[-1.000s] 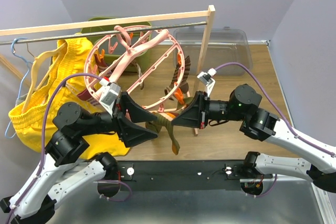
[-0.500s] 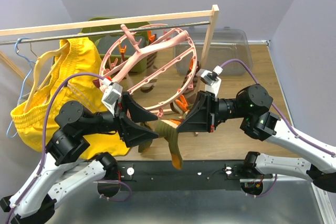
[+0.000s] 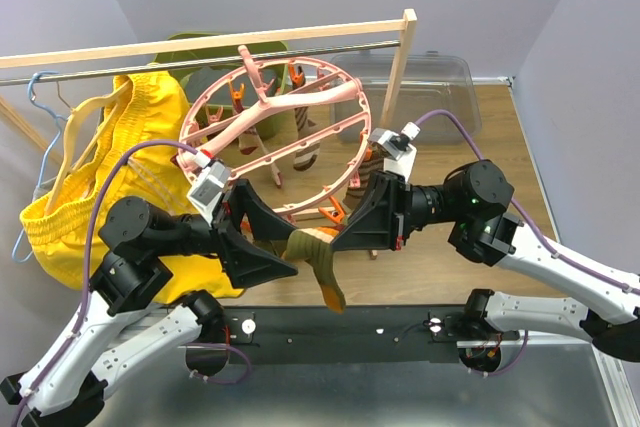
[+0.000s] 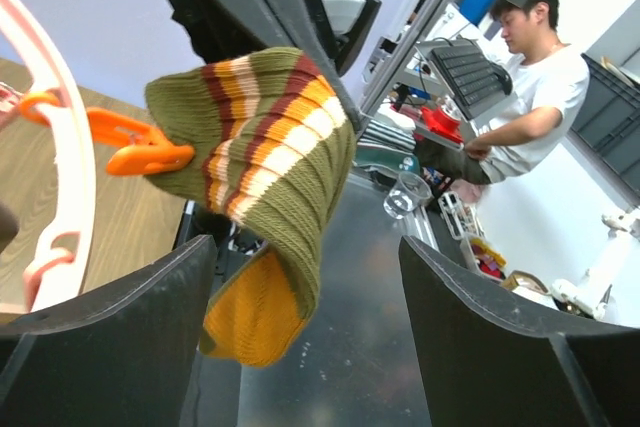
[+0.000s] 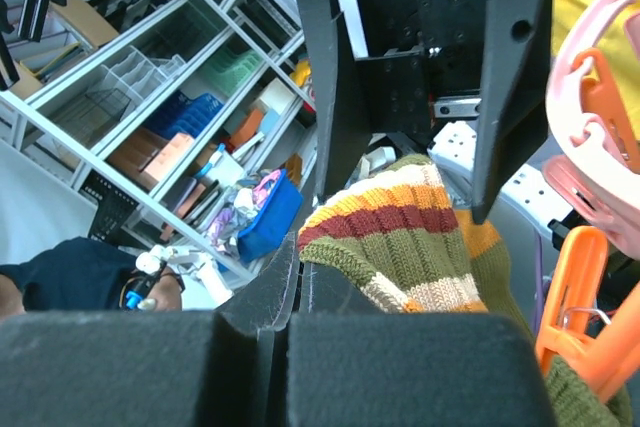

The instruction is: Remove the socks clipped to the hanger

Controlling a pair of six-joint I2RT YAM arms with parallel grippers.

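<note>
Since half a second ago the round pink hanger has swung left on its rail and tipped more face-on. An olive striped sock hangs at its lower rim, its cuff bitten by an orange clip. The right fingers pinch that sock tight, while the left fingers stand wide on either side of it. Other socks dangle from the ring. At the back of the worktop stands a clear plastic tub; its contents cannot be told.
</note>
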